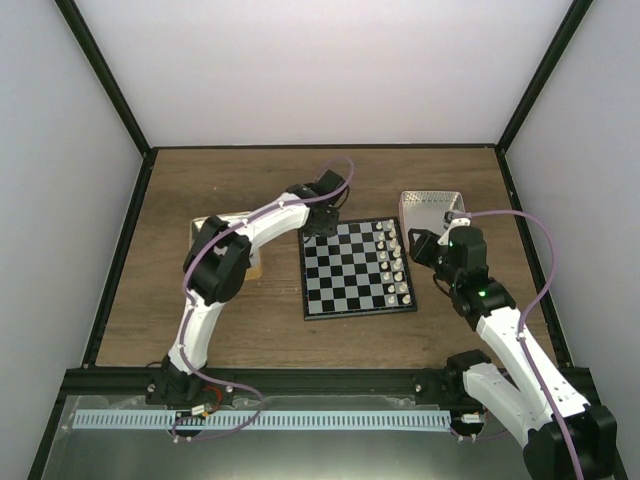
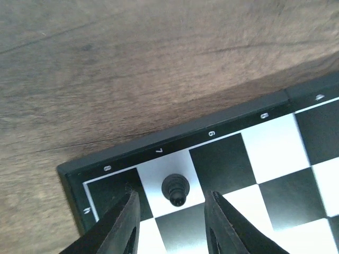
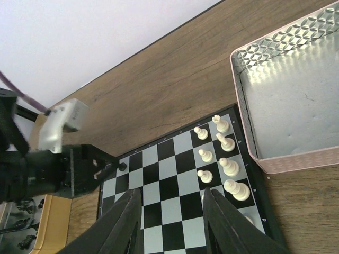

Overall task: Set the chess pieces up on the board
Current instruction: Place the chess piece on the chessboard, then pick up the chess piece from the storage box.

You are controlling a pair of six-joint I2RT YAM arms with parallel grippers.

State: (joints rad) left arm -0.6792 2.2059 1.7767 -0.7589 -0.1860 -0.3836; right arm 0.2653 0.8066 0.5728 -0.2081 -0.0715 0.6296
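A tiny black pawn (image 2: 175, 189) stands upright on a white edge square near a corner of the board (image 2: 228, 119), between the spread left fingers (image 2: 121, 227), touching neither. The right fingers (image 3: 124, 222) gape empty near the white pieces.

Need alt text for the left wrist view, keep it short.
A single black chess piece stands on a white square near the corner of the board, just beyond the tips of the left gripper, whose jaws stand open on either side of it. Bare wooden table fills the upper half.
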